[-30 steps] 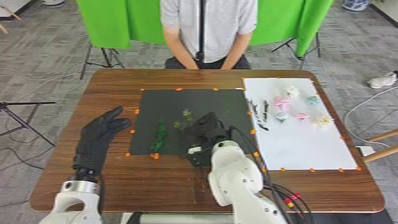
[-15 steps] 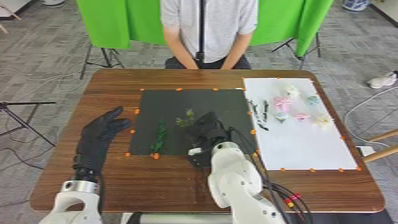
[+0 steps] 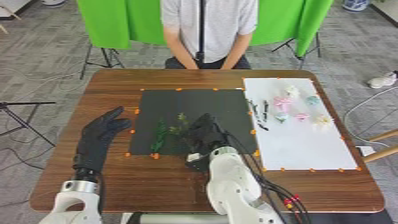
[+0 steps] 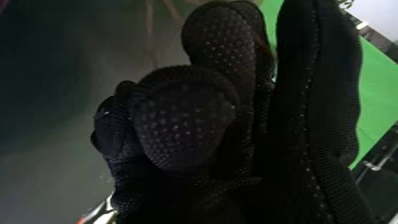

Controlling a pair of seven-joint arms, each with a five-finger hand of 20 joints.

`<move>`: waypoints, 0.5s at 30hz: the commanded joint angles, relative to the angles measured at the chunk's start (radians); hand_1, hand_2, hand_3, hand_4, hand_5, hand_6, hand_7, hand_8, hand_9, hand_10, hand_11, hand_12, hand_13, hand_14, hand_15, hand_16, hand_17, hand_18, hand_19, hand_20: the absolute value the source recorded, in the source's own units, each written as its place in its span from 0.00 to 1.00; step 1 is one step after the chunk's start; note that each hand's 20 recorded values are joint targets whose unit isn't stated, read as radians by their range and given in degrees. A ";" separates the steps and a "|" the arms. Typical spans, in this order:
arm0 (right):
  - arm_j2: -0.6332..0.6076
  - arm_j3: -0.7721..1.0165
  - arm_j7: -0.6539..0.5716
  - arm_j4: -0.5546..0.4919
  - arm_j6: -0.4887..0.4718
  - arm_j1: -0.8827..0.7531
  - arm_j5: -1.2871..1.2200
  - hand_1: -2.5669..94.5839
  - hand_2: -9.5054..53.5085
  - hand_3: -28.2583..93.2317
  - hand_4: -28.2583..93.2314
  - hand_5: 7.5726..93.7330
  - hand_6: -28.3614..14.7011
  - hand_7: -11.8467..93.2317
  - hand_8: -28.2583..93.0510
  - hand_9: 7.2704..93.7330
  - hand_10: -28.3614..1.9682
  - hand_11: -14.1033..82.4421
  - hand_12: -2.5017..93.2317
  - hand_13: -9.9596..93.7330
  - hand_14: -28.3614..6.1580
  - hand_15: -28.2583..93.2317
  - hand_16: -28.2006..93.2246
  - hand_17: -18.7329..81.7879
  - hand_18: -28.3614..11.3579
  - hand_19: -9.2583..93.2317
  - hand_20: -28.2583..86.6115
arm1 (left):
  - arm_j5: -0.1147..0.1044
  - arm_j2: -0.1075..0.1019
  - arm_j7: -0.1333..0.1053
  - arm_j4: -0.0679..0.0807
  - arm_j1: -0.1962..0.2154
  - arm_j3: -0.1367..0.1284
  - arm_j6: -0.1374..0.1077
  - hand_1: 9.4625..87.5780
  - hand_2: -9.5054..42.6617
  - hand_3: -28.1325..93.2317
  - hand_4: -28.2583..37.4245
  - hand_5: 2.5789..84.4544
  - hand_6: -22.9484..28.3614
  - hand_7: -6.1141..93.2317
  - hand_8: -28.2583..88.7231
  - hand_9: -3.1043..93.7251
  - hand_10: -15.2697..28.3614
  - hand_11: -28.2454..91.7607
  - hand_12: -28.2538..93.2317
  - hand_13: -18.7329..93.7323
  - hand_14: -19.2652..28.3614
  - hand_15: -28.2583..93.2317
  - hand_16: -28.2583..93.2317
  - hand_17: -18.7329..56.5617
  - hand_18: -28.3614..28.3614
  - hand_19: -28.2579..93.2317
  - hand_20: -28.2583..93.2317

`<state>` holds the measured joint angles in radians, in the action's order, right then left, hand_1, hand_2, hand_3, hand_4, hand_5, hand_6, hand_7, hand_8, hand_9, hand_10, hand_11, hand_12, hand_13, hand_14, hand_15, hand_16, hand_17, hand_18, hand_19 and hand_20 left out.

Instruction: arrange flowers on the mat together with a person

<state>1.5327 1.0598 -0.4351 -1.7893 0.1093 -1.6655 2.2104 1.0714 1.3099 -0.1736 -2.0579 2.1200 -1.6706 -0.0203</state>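
Now the right hand [image 3: 207, 134] curls nearly closed round a green sprig [image 3: 182, 120] above the dark mat [image 3: 195, 100].

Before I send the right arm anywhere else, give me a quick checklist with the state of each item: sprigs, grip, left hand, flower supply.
1. Darker green sprig lying on the dark mat: ok.
2. Right hand clear of the mat: not ok, it is over the mat's right half.
3. Lighter green sprig free of the right hand: cannot tell; its top shows beside the hand, its lower end is unclear.
4. Left hand out of the way: ok, it is over the table left of the mat, fingers relaxed.
5. Flowers available: ok, they are on the white sheet right of the mat.
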 commanded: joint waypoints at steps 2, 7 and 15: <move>-0.006 -0.004 0.042 0.013 0.015 -0.022 0.090 0.83 0.00 0.00 0.58 0.87 0.63 0.33 0.33 1.00 0.62 0.48 0.22 1.00 0.84 0.70 0.38 0.78 0.31 0.98 0.49 | 0.007 0.008 0.014 0.002 0.003 -0.002 0.013 0.16 0.14 0.79 0.12 0.58 0.51 0.18 0.20 0.56 0.71 0.42 0.37 0.50 0.80 0.46 0.27 0.31 0.76 0.33 0.40; -0.007 -0.003 0.041 0.012 0.019 -0.027 0.085 0.82 0.00 0.00 0.58 0.87 0.64 0.33 0.33 1.00 0.62 0.48 0.22 1.00 0.84 0.70 0.38 0.78 0.31 0.98 0.49 | 0.006 0.007 0.014 0.001 0.007 -0.003 0.013 0.16 0.14 0.78 0.12 0.58 0.51 0.18 0.20 0.56 0.71 0.42 0.37 0.50 0.80 0.46 0.27 0.31 0.76 0.33 0.40; -0.003 0.024 0.068 0.004 0.039 -0.016 0.106 0.81 0.00 0.00 0.59 0.87 0.64 0.32 0.33 1.00 0.62 0.48 0.22 1.00 0.83 0.70 0.38 0.77 0.30 0.97 0.49 | 0.005 0.007 0.014 0.002 0.005 -0.001 0.014 0.16 0.14 0.78 0.12 0.58 0.51 0.18 0.20 0.56 0.71 0.42 0.37 0.50 0.80 0.46 0.27 0.31 0.76 0.33 0.40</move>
<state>1.5301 1.0623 -0.3941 -1.7798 0.1192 -1.6779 2.2853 1.0723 1.3099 -0.1704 -2.0578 2.1186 -1.6710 -0.0170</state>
